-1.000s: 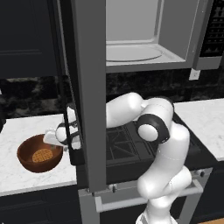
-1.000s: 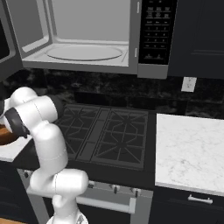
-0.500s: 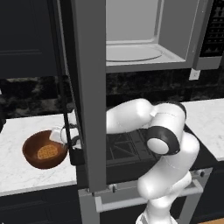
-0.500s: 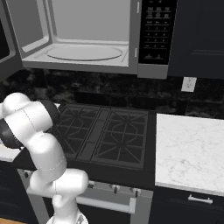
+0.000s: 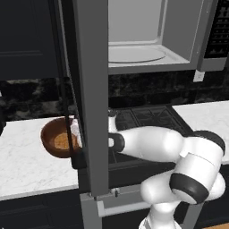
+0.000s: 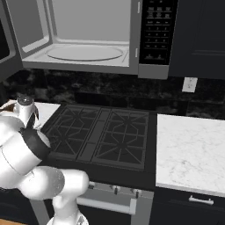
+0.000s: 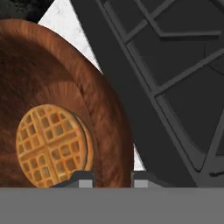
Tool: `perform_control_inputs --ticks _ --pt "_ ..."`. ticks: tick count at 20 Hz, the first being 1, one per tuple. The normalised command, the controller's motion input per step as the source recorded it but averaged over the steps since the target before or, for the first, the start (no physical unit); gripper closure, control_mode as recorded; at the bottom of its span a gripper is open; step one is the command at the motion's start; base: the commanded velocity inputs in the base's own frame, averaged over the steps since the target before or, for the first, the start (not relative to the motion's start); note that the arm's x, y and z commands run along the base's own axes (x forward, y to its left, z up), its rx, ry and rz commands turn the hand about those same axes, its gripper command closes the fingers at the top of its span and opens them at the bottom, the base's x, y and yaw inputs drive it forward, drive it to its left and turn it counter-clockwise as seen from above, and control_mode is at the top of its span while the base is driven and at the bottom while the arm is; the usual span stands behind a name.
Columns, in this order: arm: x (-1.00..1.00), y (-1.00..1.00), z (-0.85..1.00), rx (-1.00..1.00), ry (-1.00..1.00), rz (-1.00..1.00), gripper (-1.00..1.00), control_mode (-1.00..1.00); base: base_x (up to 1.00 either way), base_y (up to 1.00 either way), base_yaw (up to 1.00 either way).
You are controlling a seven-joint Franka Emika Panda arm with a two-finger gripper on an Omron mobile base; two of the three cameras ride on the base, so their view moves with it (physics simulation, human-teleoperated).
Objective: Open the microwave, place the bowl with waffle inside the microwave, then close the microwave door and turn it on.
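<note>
Low and leftward, arm outstretched, jaws astride the bowl (image 7: 65,87) rim.

Microwave (image 6: 88,39) sat up high, directly above stove (image 6: 101,136), cavity open. Microwave door (image 5: 91,89) swung out toward the camera, standing in front of stove's left edge in left base view. Bowl (image 5: 58,141) was just left of the door, over the counter (image 5: 27,165) on the left of stove; waffle (image 7: 50,146) lay in bowl's bottom. Gripper (image 7: 113,179) sat at bowl's rim on the stove side, one finger inside the rim, one outside. 2nd counter (image 6: 189,149) lay right of stove, w/ wall outlet (image 6: 189,84) behind it.
</note>
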Motion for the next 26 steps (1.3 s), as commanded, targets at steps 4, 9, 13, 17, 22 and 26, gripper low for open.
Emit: perform_control_inputs --ticks 4,9,13,17,22,26 --pt "-0.03 -0.53 0.98 -0.05 0.01 -0.34 1.0 -1.0 0.0 0.0 0.0" --pt "-0.2 -0.5 0.67 0.0 0.06 -0.28 1.0 -1.0 0.0 0.0 0.0" --pt "-0.16 -0.73 0.21 0.0 0.09 -0.19 1.0 -1.0 0.0 0.0 0.0" --pt "-0.17 -0.9 0.14 0.01 0.02 -0.15 1.0 -1.0 0.0 0.0 0.0" --pt "-0.72 -0.67 0.29 0.0 -0.08 -0.14 1.0 -1.0 0.0 0.0 0.0" --pt "-0.68 -0.48 0.5 0.0 -0.07 -0.12 1.0 -1.0 0.0 0.0 0.0"
